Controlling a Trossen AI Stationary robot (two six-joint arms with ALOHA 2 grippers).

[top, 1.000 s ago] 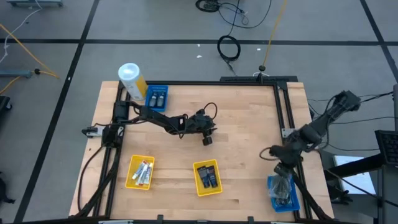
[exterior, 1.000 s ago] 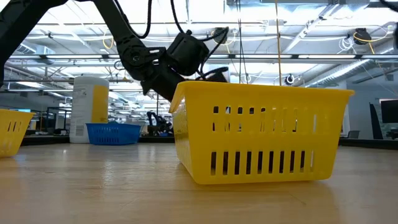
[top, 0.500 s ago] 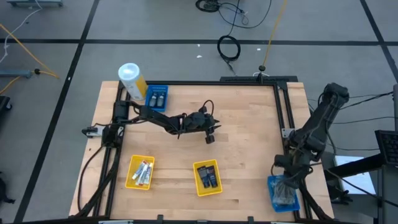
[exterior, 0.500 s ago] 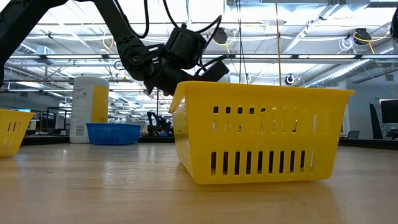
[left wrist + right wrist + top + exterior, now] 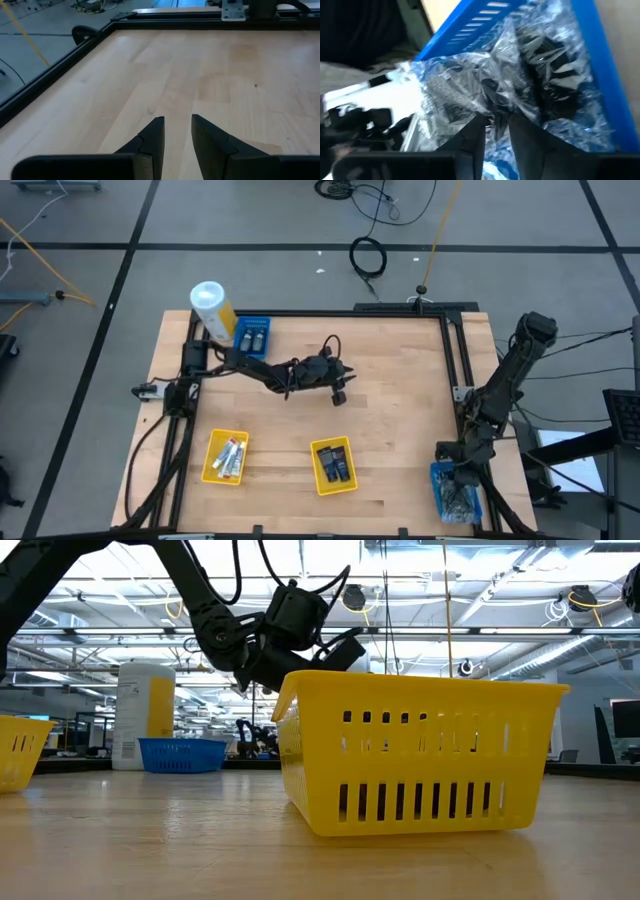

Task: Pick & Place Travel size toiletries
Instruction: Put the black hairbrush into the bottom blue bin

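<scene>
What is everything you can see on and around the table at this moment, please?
Canister: one, white and yellow, far left corner.
Blue trays: two; far-left tray with two dark bottles, near-right tray with clear-wrapped packets.
Yellow trays: two at the near edge; left tray with white tubes, centre tray with dark bottles.
Cable coil: one, black, on the floor beyond the table.
Left gripper: over bare mid-table, slightly open, empty.
Right gripper: low over the packets, slightly open.
</scene>
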